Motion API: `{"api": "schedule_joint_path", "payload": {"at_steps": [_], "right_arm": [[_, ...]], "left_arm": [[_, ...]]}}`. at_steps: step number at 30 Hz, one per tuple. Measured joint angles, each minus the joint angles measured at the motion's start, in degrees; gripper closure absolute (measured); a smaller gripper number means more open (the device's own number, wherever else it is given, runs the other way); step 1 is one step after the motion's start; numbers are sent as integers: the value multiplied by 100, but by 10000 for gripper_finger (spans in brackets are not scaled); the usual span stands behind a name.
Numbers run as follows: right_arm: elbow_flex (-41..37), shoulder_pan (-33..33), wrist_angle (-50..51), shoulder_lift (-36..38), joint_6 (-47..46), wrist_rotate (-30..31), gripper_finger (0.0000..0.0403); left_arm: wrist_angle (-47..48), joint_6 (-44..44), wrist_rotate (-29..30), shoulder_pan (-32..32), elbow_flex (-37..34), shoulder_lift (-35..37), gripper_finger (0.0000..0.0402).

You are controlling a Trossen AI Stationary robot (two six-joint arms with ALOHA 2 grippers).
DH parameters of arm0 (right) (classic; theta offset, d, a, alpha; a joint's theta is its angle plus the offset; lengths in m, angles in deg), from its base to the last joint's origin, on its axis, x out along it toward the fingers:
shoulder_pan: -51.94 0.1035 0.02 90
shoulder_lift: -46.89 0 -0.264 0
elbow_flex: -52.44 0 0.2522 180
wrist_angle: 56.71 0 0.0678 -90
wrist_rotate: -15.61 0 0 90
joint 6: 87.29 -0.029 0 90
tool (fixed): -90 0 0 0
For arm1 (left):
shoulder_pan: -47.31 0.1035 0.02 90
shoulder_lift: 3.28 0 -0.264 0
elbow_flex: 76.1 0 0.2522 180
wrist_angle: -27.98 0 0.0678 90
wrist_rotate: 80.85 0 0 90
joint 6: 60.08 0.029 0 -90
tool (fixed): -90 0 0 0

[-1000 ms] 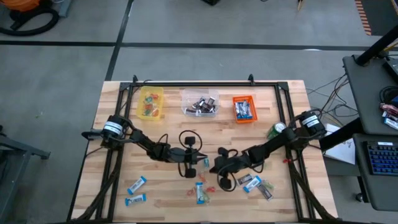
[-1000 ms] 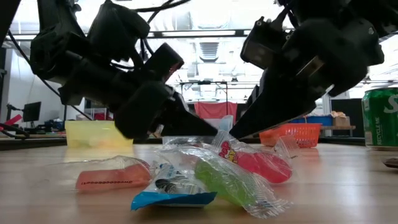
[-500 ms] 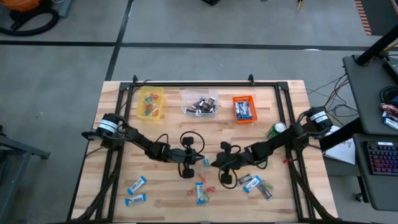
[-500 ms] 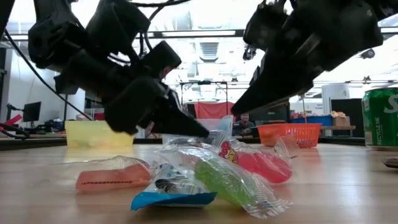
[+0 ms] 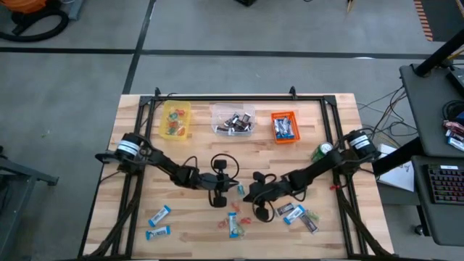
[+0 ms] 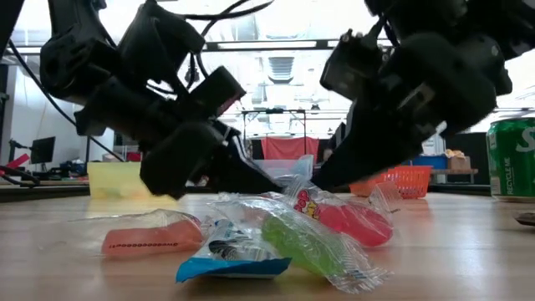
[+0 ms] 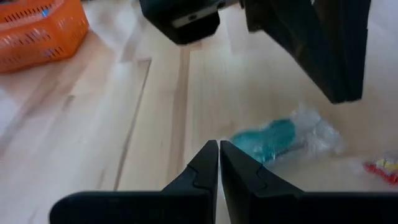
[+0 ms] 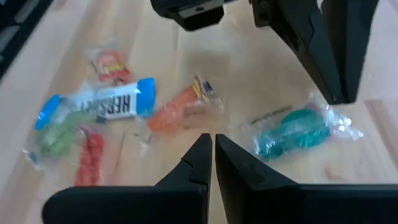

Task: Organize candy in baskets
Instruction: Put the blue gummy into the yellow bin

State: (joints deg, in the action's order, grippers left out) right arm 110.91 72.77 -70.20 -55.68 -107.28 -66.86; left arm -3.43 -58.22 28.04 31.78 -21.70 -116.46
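Near the table's middle, the left gripper and right gripper are seen with dark tapered fingers pressed shut, holding nothing, beside a teal sweet in crinkled clear wrap. More candy is scattered on pale wood. Three rectangular baskets are lined along the far edge.

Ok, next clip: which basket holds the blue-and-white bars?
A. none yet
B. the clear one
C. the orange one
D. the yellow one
C: in the high view the orange basket at the right end of the row holds blue-and-white bars, while the yellow basket has small colourful pieces and the clear basket has dark wrapped ones.
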Motion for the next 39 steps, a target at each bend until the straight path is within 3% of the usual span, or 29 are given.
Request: {"api": "schedule_joint_path", "payload": {"at_steps": [8, 18, 32, 39], "right_arm": [[-2, -182, 354, -121, 45, 132, 390], [-9, -366, 1544, 500, 341, 363, 390], [-7, -290, 1637, 840, 306, 251, 390], [-7, -247, 1617, 840, 308, 149, 390]], "left_arm": [[216, -151, 0, -39, -2, -40, 401], [904, -562, 0, -133, -26, 194, 401], [1113, -315, -6, -136, -28, 807, 401], [679, -495, -496, -34, -20, 513, 339]]}}
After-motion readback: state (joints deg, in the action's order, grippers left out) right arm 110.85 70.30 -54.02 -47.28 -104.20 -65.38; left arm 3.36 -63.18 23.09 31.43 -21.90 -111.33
